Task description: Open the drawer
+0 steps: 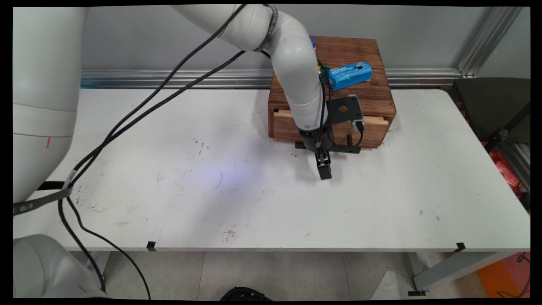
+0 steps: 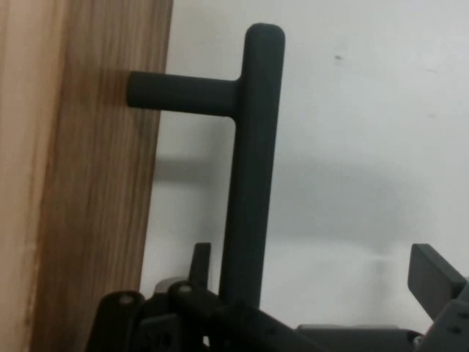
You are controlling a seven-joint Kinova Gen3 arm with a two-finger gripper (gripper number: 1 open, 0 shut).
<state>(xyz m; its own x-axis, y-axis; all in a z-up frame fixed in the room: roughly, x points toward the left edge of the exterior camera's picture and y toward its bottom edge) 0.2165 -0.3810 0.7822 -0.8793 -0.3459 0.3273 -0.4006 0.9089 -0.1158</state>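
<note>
Drawer handle [image 2: 253, 169], a stiff black bar on the front of the wooden box [image 1: 338, 67] at the table's [image 1: 169, 203] far side, looks rigid and smooth; I'd grip mid-bar, my gripper [image 1: 324, 166] seemingly open astride it.

Arm enters from 10 o'clock, elbow bent high, forearm dropping steeply toward table w/ black cables trailing off to 8 o'clock. Wrist points down. Gripper [image 1: 324, 169] hangs low, fingertips toward 6 o'clock. In hand view fingers [image 2: 436, 275] stand spread wide apart, nothing pinched btwn them.
</note>
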